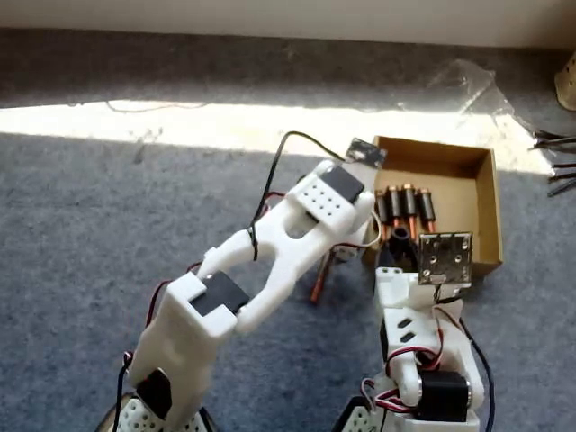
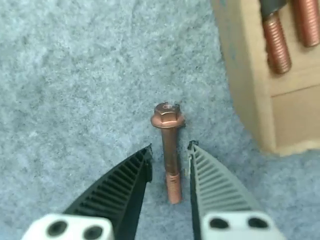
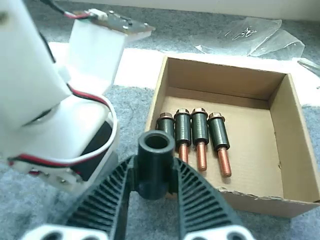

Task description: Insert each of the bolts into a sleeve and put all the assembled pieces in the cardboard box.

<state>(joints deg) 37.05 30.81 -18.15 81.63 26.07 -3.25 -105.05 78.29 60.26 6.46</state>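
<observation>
Right tool (image 3: pixel 155 172) around sleeve (image 3: pixel 156 150) (flanks hidden)

The cardboard box (image 1: pixel 459 202), upper right of the high view, holds four sleeved bolts (image 1: pixel 405 209) side by side. Left of it a loose bolt (image 2: pixel 170 155) lies on the surface (image 1: pixel 90 252) between the left tool's (image 2: pixel 170 147) jaws. The right tool (image 3: pixel 155 161) holds a sleeve (image 3: pixel 156 150) at the box's near wall.

Copper bolt (image 2: pixel 169 150), black sleeve (image 3: pixel 156 165), tan cardboard box (image 3: pixel 225 82), speckled grey carpet (image 2: pixel 75 75)
</observation>
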